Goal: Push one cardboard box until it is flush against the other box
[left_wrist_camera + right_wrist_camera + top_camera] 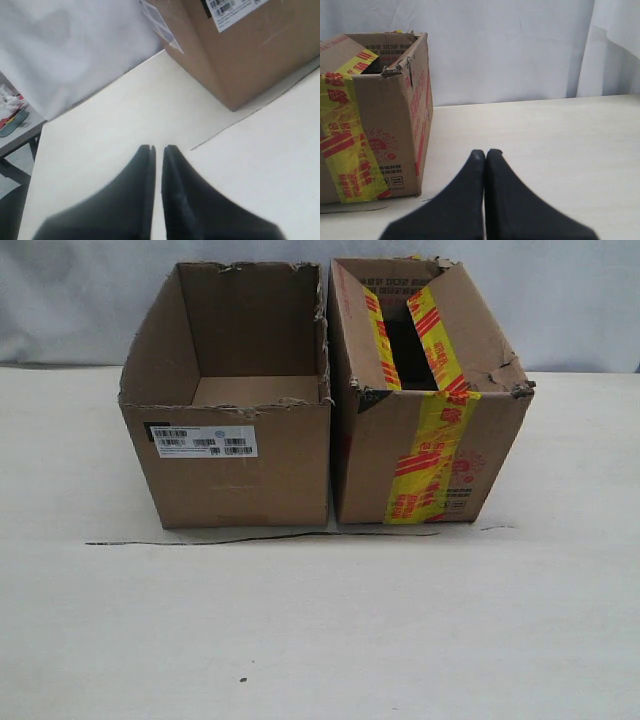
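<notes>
Grippers: left gripper [157, 148] and right gripper [485, 152], both pressed together, holding nothing. Plain cardboard box [230, 455] near the left; yellow-taped box [430, 430] near the right. Boxes side by side on worktop [320, 640], facing walls touching or nearly so.

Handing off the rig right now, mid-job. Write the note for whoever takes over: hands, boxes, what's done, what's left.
Left hand: shut, empty, over the table, apart from the cardboard box.
Right hand: shut, empty, apart from the other box.
Boxes: side by side on the table, cardboard box on the exterior view's left, the yellow-taped other box on its right, facing walls meeting with only a thin dark seam between.
Done: the push looks finished, or nearly.
Left: check the seam near the base; if a sliver remains, nudge the cardboard box in.
</notes>
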`<state>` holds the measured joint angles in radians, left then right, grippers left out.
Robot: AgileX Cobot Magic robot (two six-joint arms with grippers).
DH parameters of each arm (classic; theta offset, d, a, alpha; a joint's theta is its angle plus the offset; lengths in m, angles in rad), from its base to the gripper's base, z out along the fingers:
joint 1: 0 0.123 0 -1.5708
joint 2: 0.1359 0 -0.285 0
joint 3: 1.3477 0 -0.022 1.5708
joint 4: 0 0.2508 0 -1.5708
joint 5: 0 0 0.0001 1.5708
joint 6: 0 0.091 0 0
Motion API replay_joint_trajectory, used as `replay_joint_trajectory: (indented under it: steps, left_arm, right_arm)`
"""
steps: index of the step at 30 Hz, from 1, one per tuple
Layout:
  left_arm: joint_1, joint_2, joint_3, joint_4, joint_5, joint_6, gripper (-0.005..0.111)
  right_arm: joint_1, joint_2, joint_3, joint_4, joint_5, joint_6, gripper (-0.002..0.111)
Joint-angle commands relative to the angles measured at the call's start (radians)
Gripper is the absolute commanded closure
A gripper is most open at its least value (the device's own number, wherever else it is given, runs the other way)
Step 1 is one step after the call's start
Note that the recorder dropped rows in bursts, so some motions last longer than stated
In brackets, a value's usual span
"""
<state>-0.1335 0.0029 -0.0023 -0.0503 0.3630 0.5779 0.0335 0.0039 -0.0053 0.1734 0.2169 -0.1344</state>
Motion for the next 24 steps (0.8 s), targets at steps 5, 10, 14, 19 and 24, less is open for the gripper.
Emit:
replay_joint_trajectory:
  steps: [5, 10, 14, 19, 24]
  left_arm:
    - [0.069, -0.003, 0.002, 0.012, -0.046, -0.028, 0.107]
    - [0.068, -0.003, 0.002, 0.134, -0.048, -0.487, 0.107]
    - [0.068, -0.003, 0.002, 0.228, -0.041, -0.685, 0.107]
    - [0.068, -0.003, 0.002, 0.224, -0.041, -0.687, 0.107]
    - [0.068, -0.003, 0.002, 0.224, -0.041, -0.686, 0.107]
  right_arm:
    - [-0.007, -0.004, 0.005, 0.003, -0.003, 0.001, 0.109]
    - [-0.007, -0.004, 0.005, 0.003, -0.003, 0.001, 0.109]
    - [-0.007, -0.004, 0.005, 0.003, -0.003, 0.001, 0.109]
    - [-0.007, -0.004, 0.005, 0.003, -0.003, 0.001, 0.109]
    - [-0.007, -0.004, 0.005, 0.003, -0.003, 0.001, 0.109]
